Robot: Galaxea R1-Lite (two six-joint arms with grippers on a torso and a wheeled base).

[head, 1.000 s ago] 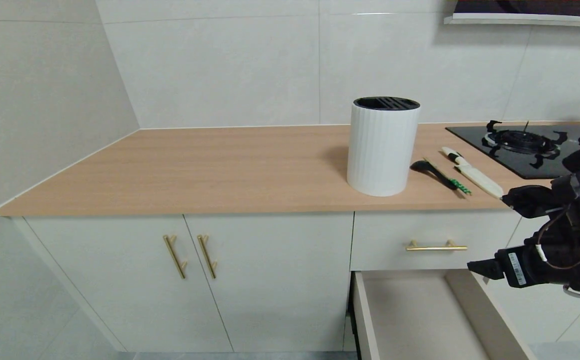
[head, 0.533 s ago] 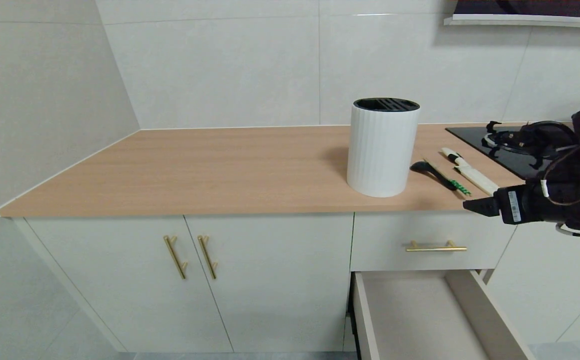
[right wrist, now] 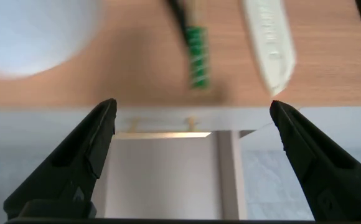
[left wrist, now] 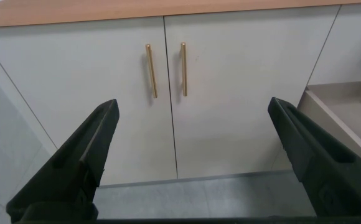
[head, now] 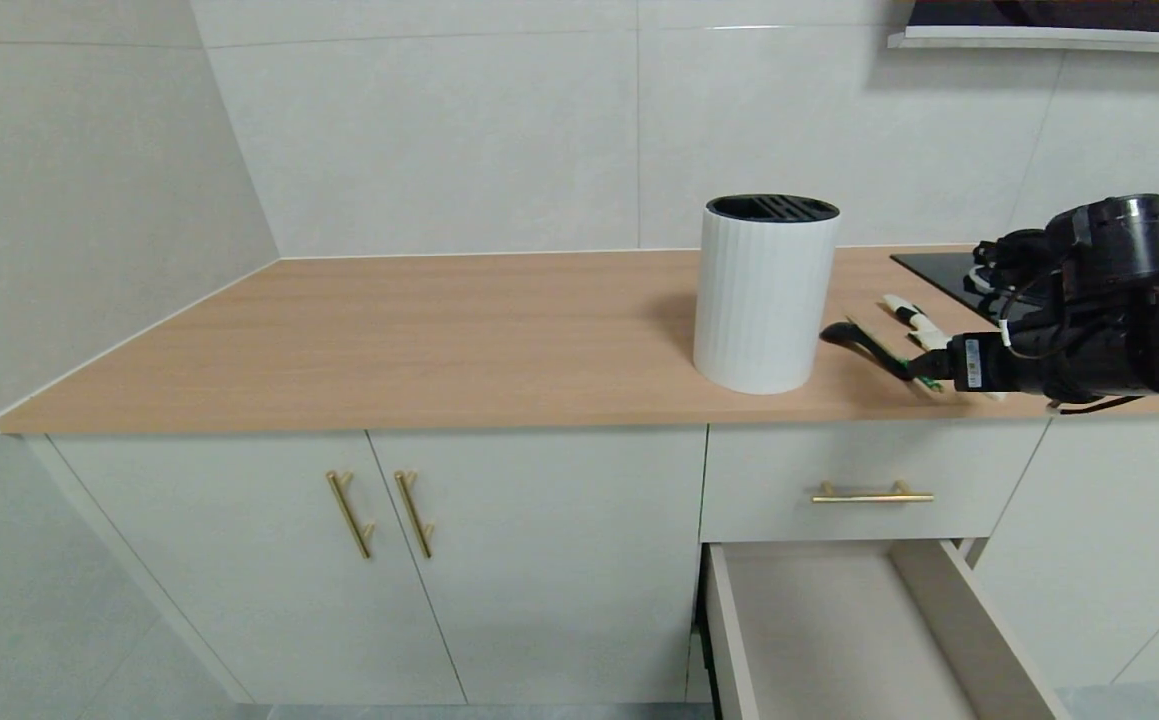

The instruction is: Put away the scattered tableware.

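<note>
On the wooden counter [head: 439, 340] a black spoon, a thin wooden utensil with a green-patterned end and a white knife [head: 917, 322] lie just right of a white ribbed utensil holder [head: 761, 292]. My right gripper [head: 939, 368] hovers open at the counter's front edge, right by the near ends of all three. In the right wrist view the green end [right wrist: 196, 56] and the knife [right wrist: 269, 40] lie just ahead of the open right gripper [right wrist: 193, 155], with nothing between its fingers. My left gripper [left wrist: 193, 155] hangs open low down, facing the cabinet doors [left wrist: 168, 93].
An open, empty drawer [head: 839, 630] juts out below the utensils, under a shut drawer with a gold handle [head: 871, 493]. A black gas hob [head: 949, 268] sits at the counter's right end behind my arm. Tiled walls close off the back and left.
My right arm has risen from beside the open drawer to counter height and moved left toward the spoon and knife. The utensils and holder have stayed put.
</note>
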